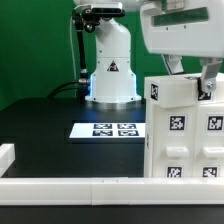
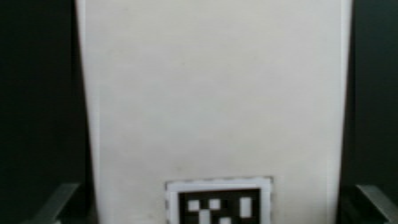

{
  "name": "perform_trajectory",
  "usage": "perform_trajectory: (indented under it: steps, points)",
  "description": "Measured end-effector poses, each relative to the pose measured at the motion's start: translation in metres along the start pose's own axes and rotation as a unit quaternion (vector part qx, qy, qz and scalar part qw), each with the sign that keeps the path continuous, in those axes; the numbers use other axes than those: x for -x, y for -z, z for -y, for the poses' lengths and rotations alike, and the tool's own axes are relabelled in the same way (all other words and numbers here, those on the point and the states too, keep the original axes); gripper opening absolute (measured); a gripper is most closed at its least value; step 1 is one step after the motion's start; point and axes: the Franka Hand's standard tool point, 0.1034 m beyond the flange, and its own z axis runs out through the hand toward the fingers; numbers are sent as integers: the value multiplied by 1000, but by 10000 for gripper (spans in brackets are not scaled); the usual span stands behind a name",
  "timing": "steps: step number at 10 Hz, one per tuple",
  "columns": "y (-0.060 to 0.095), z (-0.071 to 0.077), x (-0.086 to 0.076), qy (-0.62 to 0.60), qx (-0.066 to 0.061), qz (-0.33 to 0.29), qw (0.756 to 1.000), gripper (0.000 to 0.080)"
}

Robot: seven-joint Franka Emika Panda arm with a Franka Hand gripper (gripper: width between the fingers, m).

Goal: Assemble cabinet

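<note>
The cabinet (image 1: 185, 135) is a tall white block with several black-and-white tags, standing at the exterior view's right. My gripper (image 1: 192, 78) hangs over its top, one finger (image 1: 210, 85) down by its upper edge. In the wrist view the cabinet's white face (image 2: 214, 90) fills the middle, with one tag (image 2: 221, 202) near the gripper (image 2: 219, 205). The dark fingers (image 2: 64, 202) stand on either side of the cabinet, pressed against its sides. The gripper is closed on it.
The marker board (image 1: 110, 129) lies flat on the black table, left of the cabinet. The arm's white base (image 1: 110, 70) stands behind it. Low white border rails (image 1: 70, 186) run along the front, with a short piece (image 1: 8, 155) at the left.
</note>
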Motion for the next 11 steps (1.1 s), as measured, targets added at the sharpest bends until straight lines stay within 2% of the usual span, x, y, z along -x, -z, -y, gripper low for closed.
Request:
perform_trajectory:
  steps: [5,7,8,10,11]
  points:
    - [1,6,3,-181,-24,0,983,553]
    - [0,6,3,-176,-23,0,984,553]
    - [-1,6,3,-174,-23,0,985,627]
    - [0,6,4,-171,-23,0,985,643]
    - [7,5,6,-162,-26,1,986,648]
